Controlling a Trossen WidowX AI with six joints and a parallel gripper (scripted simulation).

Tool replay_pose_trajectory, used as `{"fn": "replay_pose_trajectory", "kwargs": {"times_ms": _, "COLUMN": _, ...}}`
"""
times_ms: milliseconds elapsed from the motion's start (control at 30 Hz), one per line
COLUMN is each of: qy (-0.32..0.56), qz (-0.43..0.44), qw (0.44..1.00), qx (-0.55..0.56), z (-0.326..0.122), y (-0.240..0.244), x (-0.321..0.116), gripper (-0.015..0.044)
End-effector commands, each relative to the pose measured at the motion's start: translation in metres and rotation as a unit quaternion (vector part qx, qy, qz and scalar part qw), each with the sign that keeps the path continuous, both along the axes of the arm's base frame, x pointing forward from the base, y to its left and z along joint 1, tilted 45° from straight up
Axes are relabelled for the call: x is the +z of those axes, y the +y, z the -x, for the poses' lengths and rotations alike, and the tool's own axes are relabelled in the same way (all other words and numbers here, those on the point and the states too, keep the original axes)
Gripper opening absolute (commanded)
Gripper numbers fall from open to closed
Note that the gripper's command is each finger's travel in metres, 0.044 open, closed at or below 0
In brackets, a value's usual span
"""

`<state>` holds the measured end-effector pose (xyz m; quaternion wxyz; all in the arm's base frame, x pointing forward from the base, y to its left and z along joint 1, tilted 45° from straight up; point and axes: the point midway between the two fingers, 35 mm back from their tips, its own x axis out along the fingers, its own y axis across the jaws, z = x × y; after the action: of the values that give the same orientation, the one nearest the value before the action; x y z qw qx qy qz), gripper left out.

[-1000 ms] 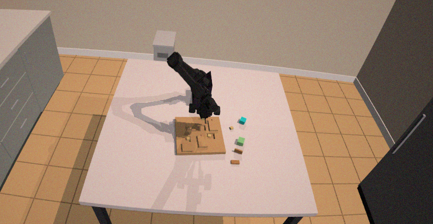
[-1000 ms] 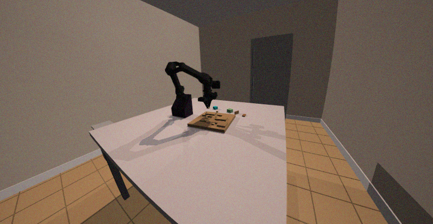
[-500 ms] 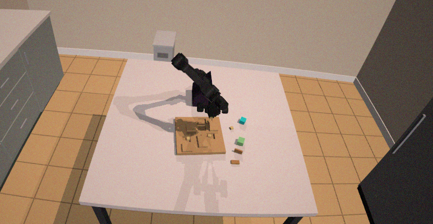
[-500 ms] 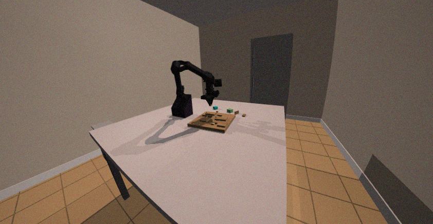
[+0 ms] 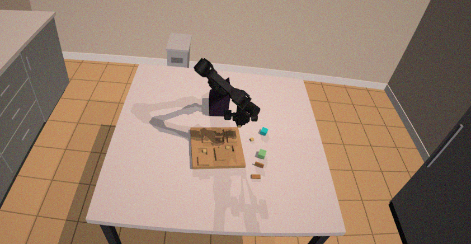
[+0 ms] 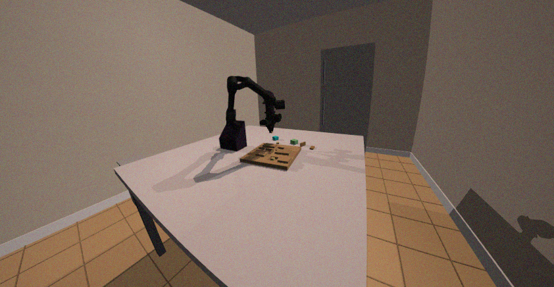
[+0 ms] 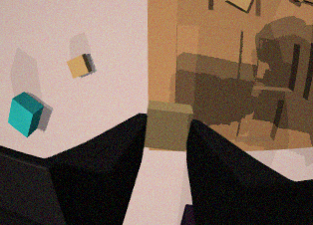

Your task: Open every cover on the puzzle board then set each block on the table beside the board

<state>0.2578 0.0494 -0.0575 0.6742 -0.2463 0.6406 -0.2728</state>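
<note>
My gripper (image 5: pixel 239 125) (image 6: pixel 270 131) (image 7: pixel 167 124) is shut on an olive block (image 7: pixel 168 131), held in the air over the board's back right corner. The wooden puzzle board (image 5: pixel 217 167) (image 6: pixel 263 163) (image 7: pixel 161 40) lies on the table with several dark slots. Pale knobs show on it, one at the left (image 5: pixel 204 150) and one right of centre (image 5: pixel 227 147). Right of the board lie a teal block (image 5: pixel 263 131) (image 6: pixel 275 137) (image 7: pixel 25 114), a small tan block (image 5: pixel 251 139) (image 7: pixel 77 66) and a green block (image 5: pixel 262 153) (image 6: pixel 294 141). Arm shadow hides the covers' state at the back.
Two brown blocks lie in front of the green one, one tilted-looking (image 5: pixel 259 164) (image 6: pixel 302 143) and one flat (image 5: pixel 255 176) (image 6: pixel 312 147). The arm's dark base (image 5: pixel 218 102) (image 6: pixel 233 135) stands behind the board. A grey box (image 5: pixel 178 42) stands beyond the table's back edge.
</note>
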Motion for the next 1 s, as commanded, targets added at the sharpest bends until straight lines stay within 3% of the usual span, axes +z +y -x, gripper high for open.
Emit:
{"fn": "replay_pose_trajectory", "kwargs": {"times_ms": 0, "qy": -0.004, "qz": -0.004, "qw": 1.0, "qx": -0.001, "z": 0.005, "y": 0.014, "x": -0.011, "gripper": 0.008}}
{"fn": "replay_pose_trajectory", "kwargs": {"times_ms": 967, "qy": -0.006, "qz": 0.012, "qw": 1.0, "qx": -0.006, "z": 0.06, "y": 0.06, "x": -0.072, "gripper": 0.008}}
